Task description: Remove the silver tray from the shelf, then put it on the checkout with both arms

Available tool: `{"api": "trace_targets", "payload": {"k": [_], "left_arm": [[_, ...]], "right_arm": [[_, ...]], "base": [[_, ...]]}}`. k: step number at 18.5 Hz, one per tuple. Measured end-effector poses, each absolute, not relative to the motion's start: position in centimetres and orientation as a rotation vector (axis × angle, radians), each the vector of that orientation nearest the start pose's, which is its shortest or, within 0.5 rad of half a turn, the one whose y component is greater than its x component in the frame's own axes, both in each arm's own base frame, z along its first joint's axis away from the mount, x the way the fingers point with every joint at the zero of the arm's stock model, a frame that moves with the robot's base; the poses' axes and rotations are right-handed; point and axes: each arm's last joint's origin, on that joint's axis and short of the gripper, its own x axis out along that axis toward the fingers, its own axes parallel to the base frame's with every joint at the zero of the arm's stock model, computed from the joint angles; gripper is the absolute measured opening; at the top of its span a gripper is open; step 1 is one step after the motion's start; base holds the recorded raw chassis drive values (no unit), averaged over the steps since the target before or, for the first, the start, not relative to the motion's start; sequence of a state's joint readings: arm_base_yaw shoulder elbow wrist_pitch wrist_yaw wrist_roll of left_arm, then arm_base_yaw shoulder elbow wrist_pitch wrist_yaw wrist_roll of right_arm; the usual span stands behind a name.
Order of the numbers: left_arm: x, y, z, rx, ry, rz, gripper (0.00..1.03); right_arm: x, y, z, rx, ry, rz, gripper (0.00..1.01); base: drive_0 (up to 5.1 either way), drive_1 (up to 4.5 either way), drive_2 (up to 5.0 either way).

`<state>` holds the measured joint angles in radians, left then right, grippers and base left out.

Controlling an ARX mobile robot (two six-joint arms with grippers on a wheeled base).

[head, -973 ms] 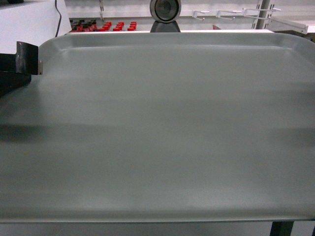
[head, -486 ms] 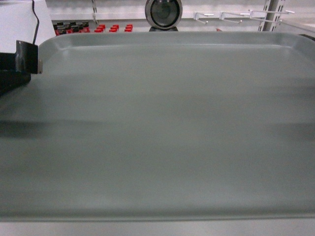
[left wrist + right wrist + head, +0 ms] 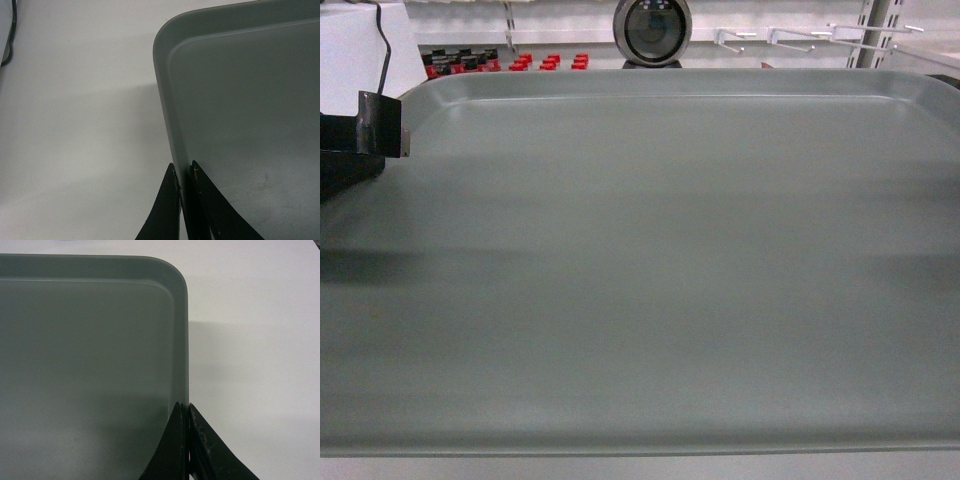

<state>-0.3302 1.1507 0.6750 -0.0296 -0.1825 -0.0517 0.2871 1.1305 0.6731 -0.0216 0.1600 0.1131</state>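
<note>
At far left of the head view, a black cable [image 3: 385,40] hanging against a white panel, and below it the black blocky left gripper [image 3: 365,135], clamped on the left rim of the large matte grey-silver rectangular tray [image 3: 650,270]. In the left wrist view, left gripper [image 3: 185,172] fingers closed with that rim pinched between them, near the tray's [image 3: 240,110] rounded corner, over the white checkout tabletop [image 3: 75,125], shadowed beside the rim.

Across the middle, tray filling nearly the whole head view and blocking everything beneath. Beyond its far rim: small red items [image 3: 550,62] in a row, a round silver-rimmed device [image 3: 652,30], white hooks [image 3: 790,38] on racking.

At right, right gripper [image 3: 188,412] likewise closed on the tray's [image 3: 85,365] right rim, white checkout tabletop [image 3: 255,340] alongside.
</note>
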Motion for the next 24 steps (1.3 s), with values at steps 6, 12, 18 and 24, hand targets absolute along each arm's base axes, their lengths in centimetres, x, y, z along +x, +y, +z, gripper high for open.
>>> {"api": "trace_targets", "payload": {"k": [6,12,18,24], "left_arm": [[23.7,-8.1,25.0,-0.025,0.274,0.081,0.03],[25.6,-8.6,23.9,-0.013,0.316,0.089,0.03],[28.2,-9.3,22.3,0.003,0.375,0.101,0.03],[30.2,-9.9,20.4,0.030,0.425,0.116,0.03]], "right_arm": [[23.7,6.5,24.3,0.037,0.194,0.089,0.02],[25.9,6.0,22.5,0.022,0.289,0.098,0.02],[29.8,5.8,21.6,-0.035,0.379,0.096,0.02],[32.3,6.0,20.6,-0.093,0.465,0.067,0.02]], "base": [[0.0,0.00,0.0],[0.0,0.00,0.0],[0.0,0.00,0.0],[0.0,0.00,0.0]]}}
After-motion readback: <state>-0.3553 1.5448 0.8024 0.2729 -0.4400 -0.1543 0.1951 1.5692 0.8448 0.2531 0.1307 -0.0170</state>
